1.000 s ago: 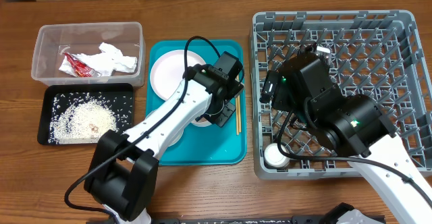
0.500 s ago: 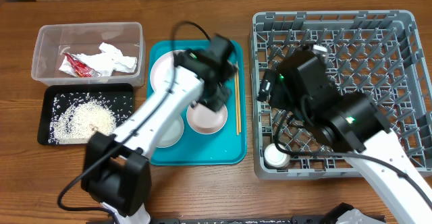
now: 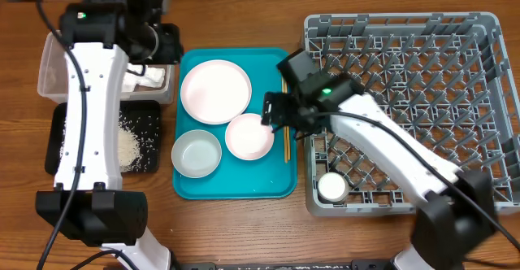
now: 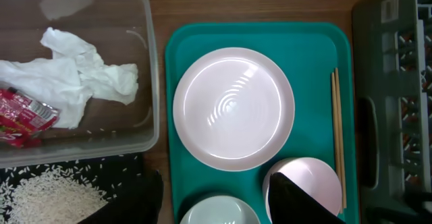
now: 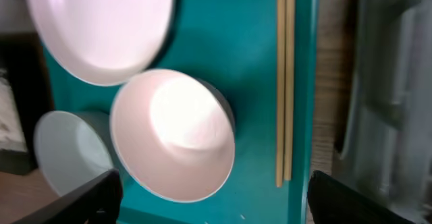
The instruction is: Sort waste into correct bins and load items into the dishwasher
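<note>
On the teal tray (image 3: 236,185) lie a white plate (image 3: 215,91), two white bowls (image 3: 249,137) (image 3: 197,153) and wooden chopsticks (image 3: 286,140). My right gripper (image 3: 279,114) hangs open above the tray's right part; its wrist view shows the nearer bowl (image 5: 175,136) and the chopsticks (image 5: 285,82) below the spread jaws (image 5: 219,204). My left gripper (image 3: 158,46) is open and empty, high over the clear tub (image 3: 49,67). The tub holds the napkin (image 4: 74,75) and the wrapper (image 4: 23,116). Rice (image 3: 128,144) lies in the black tray (image 3: 146,111). A small cup (image 3: 331,187) stands in the grey rack (image 3: 487,99).
The rack fills the table's right side, close beside the teal tray's right edge. Tub and black tray sit stacked front to back at the left. The left arm's white links stretch over the black tray and hide part of it.
My left gripper opened, left the bowl on the teal tray and swung back left over the tub. My right arm moved left from the rack to above the tray.
</note>
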Tool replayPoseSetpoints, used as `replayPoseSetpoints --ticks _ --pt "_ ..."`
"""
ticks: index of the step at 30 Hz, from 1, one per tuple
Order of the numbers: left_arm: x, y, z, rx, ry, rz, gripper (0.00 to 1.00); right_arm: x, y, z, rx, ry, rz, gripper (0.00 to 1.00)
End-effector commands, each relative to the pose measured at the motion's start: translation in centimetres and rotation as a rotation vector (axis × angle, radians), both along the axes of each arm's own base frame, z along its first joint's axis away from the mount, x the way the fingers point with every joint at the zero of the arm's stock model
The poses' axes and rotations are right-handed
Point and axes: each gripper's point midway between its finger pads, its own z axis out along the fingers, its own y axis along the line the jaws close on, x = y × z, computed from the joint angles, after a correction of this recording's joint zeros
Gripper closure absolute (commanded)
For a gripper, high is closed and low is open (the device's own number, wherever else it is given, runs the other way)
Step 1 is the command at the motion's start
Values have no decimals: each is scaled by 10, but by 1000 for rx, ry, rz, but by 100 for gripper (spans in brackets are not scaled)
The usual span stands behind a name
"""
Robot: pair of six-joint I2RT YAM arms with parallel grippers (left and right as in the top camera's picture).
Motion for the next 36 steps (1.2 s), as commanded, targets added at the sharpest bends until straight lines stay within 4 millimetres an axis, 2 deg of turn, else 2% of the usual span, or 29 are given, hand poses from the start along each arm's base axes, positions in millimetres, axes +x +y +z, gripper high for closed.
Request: replayPoseSetpoints --ticks 1,5,9,11,12,16,20,21,25,30,36 --pt "3 6 4 -26 -11 21 46 -8 25 -27 0 55 74 14" --pt "4 9 5 -14 -15 29 46 -11 35 -46 -28 59 110 23" --pt "5 9 5 -14 -20 29 40 -7 32 -49 -30 70 73 34" --pt "5 9 5 -14 -19 29 24 -6 31 -54 -32 76 66 39" --pt "5 9 5 -14 -18 29 0 -5 32 -57 -34 80 67 41" --pt "5 9 4 -13 -18 28 0 -5 33 -66 -25 106 66 55" --pt "5 9 5 -14 -18 28 0 -2 30 -75 9 153 52 58" --pt "5 9 4 -14 -18 28 0 -2 29 -76 16 161 52 62" --pt "5 9 4 -14 -18 28 0 0 29 -73 28 165 51 82" --pt "5 9 4 -14 -18 28 0 5 29 -62 20 145 46 96" --pt "5 9 4 -14 -18 28 0 5 29 -50 24 119 49 96"
